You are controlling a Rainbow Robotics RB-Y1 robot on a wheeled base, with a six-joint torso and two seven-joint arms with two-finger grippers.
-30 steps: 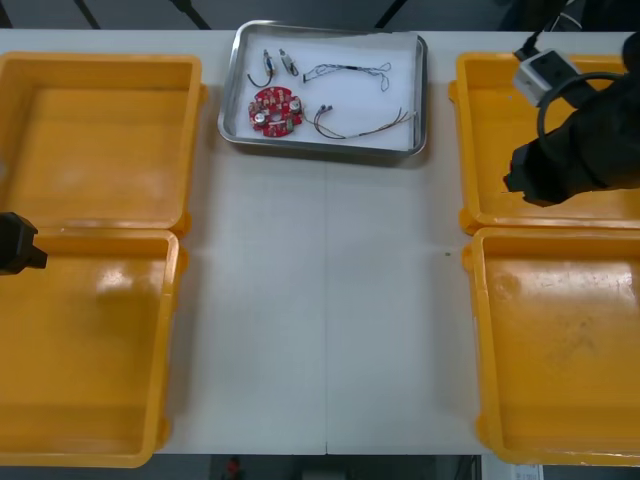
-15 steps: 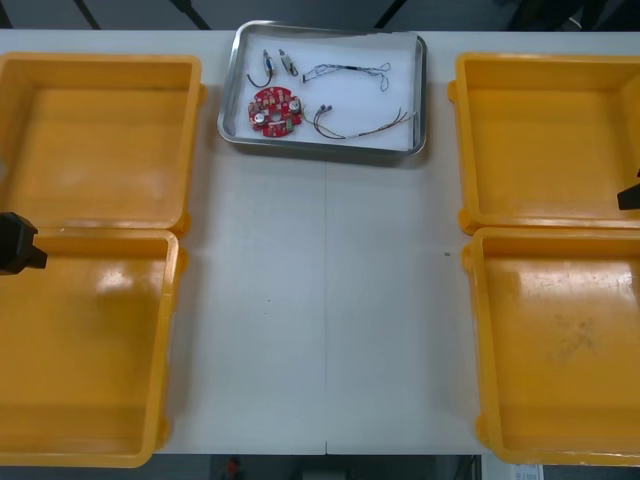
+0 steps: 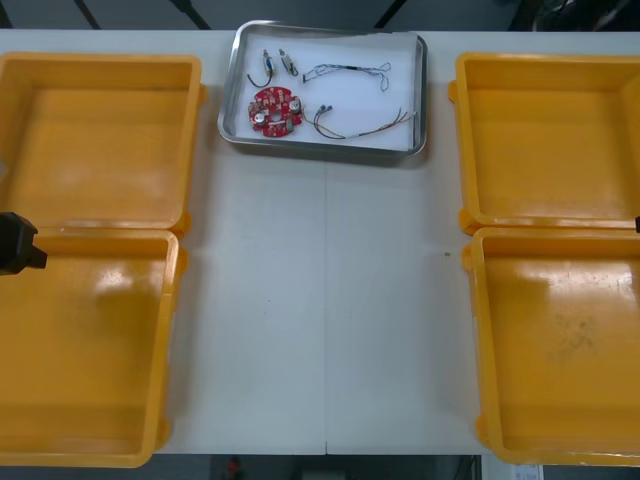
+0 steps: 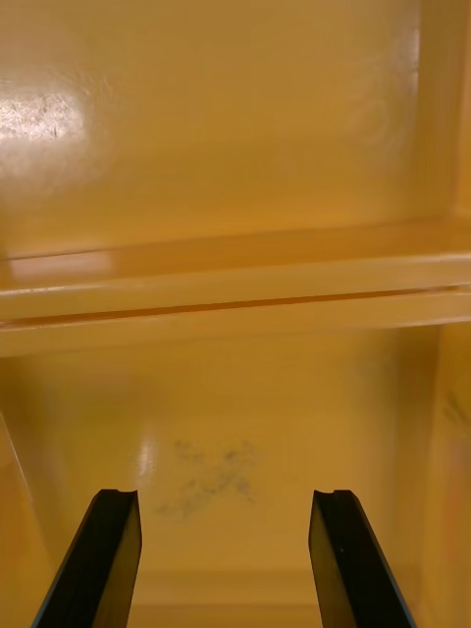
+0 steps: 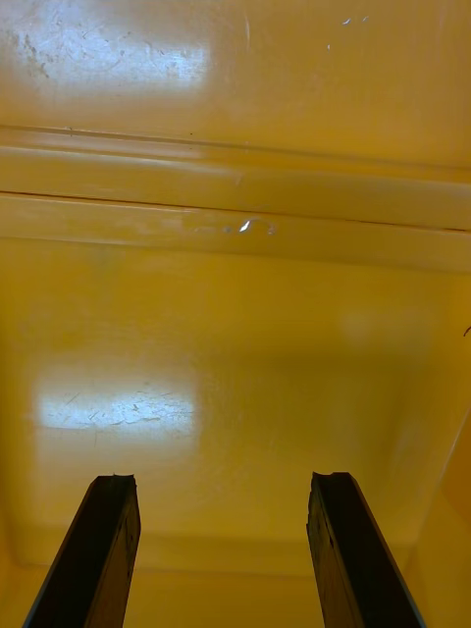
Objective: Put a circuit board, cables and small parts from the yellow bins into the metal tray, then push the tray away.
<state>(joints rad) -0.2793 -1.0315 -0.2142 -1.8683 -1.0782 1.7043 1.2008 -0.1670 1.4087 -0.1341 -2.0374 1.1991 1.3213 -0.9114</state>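
left gripper [image 5: 221, 481] and right gripper [image 4: 224, 496] hang over yellow bins [image 3: 100, 140], fingers apart; if i shove the loaded metal tray [image 3: 325, 148] farther, it could slip off the table [image 3: 325, 300].

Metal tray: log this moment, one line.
metal tray: loaded, far end | left gripper: open, over left yellow bins | right gripper: open, over right yellow bins

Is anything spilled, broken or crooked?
Nothing spilled or broken. The circuit board, cables and small metal parts all lie inside the metal tray, which sits slightly crooked. The right near yellow bin has dark scuffs on its floor. Left gripper and right gripper hang open over bins.
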